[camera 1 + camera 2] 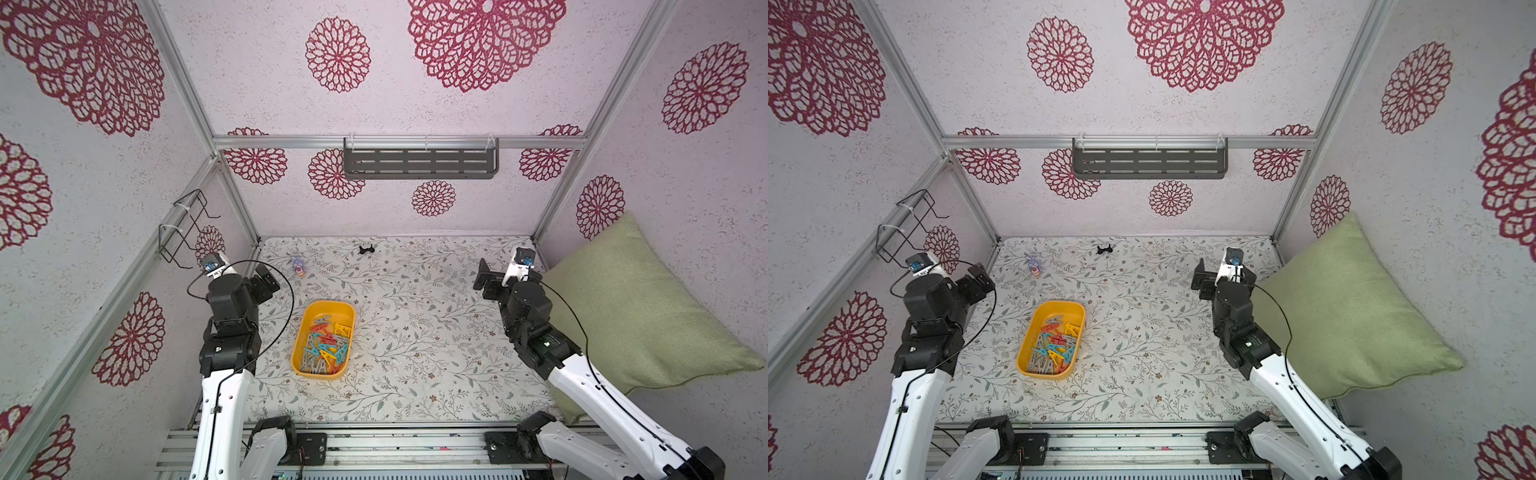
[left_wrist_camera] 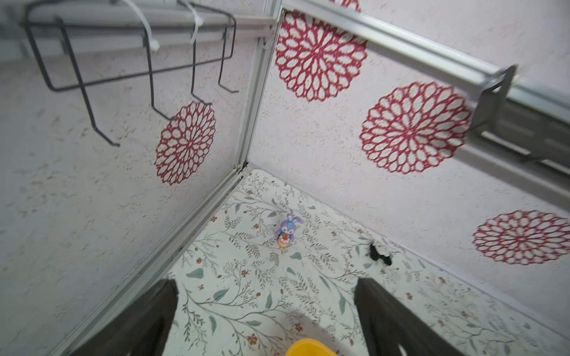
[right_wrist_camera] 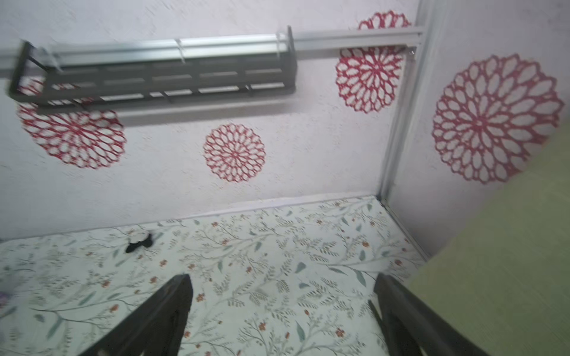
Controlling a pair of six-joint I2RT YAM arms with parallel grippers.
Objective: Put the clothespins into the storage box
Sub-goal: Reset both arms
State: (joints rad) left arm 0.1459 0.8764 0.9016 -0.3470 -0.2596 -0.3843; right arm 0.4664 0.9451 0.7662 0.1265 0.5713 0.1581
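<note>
Scanning floral-print tabletop [image 1: 415, 332] for strays seems wise now: multicoloured plastic clothespins [image 1: 326, 347] fill shallow yellow-orange plastic storage box [image 1: 328, 311], left tool [image 2: 265, 283] and right tool [image 3: 283, 277] spread, empty.

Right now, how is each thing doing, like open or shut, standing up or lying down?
storage box: upright, partly filled.
clothespins: piled loose inside it.
left gripper: jaws open, holding nothing.
right gripper: jaws open, holding nothing.
bunny figure: standing upright.
black clip: lying flat.
green pillow: propped up at a slant.
</note>
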